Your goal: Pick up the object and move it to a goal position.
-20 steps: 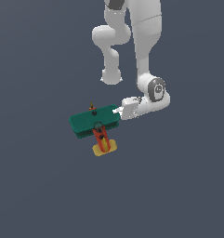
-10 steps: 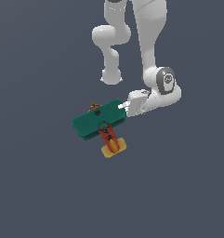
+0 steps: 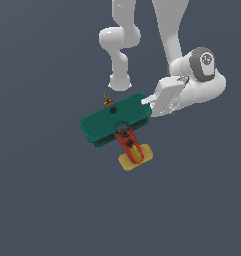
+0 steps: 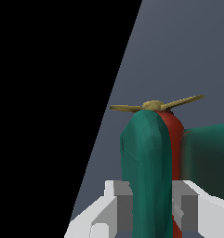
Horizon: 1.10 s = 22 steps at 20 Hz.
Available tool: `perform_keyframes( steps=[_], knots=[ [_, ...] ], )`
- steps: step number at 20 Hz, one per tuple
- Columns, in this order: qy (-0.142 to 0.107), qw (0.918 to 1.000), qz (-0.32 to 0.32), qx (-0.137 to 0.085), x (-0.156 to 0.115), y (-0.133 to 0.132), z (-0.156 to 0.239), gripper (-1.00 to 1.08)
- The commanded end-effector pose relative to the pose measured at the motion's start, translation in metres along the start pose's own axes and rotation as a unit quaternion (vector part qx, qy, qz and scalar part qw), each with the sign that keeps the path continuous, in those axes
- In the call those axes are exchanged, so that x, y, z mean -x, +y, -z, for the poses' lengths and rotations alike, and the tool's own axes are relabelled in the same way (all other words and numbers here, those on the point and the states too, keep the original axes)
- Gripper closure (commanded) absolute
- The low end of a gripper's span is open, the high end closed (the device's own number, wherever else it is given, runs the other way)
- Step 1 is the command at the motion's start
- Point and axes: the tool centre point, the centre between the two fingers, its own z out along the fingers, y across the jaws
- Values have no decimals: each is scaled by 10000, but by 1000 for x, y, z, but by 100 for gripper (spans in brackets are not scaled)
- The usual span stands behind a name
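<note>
Surface: plain dark grey-blue ground, nothing else around | Toy airplane (image 3: 116,122): held off the ground, yellow tail toward viewer | Tool (image 4: 150,204): clenched on the teal wing tip at the exterior view's right.

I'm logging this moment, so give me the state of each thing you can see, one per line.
Toy airplane: held by one wing tip, level, tail toward the camera in the exterior view.
Tool: shut on the toy airplane's wing, a finger on each side.
Propeller: at the nose, free and untouched.
Arm: bent, reaching sideways to the wing.
</note>
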Motion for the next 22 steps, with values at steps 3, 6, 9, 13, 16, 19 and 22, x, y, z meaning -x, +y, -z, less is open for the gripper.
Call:
perform_keyframes(
  steps=[3, 6, 9, 13, 16, 19, 22],
  knots=[
    [3, 10000, -24, -7, 7, -53, 19, 108],
    [1, 10000, -24, -8, 13, -82, 31, 108],
    [-4, 10000, -23, -10, 18, -108, 41, 108],
    [-8, 10000, -21, -11, 24, -136, 52, 108],
    [-13, 10000, -19, -11, 27, -152, 59, 108],
    [-15, 10000, -18, -12, 30, -164, 64, 108],
    [-17, 10000, -17, -12, 33, -172, 67, 108]
  ],
)
